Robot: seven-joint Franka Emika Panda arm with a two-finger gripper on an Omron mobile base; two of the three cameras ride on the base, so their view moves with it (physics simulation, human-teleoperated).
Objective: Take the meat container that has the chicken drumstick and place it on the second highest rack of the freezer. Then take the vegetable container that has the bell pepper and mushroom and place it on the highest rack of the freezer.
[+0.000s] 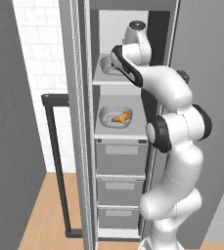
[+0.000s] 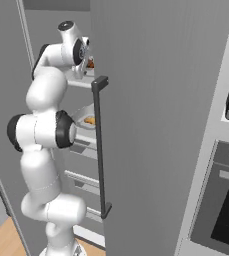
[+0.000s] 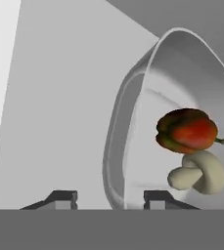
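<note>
Bowl: you see the vegetable container [image 3: 133, 122] rim between your claw [image 3: 111, 197] tips.
Claw: tips apart, not squeezing.
Inside: bell pepper [image 3: 188, 130] above mushroom [image 3: 197, 172].
Room: bare highest rack [image 3: 59, 112] beside it.

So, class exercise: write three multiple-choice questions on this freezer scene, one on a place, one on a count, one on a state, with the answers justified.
1. Where is the chicken drumstick in its container?
A. top shelf
B. second shelf
C. a drawer

2. How many vegetables lie in the vegetable container?
A. one
B. two
C. three

3. The freezer door is:
A. open
B. shut
C. removed

Answers:
1 B, the left base view shows it on the shelf just above the drawers.
2 B, the hand view shows one bell pepper and one mushroom.
3 A, shelves and drawers are exposed.
</note>
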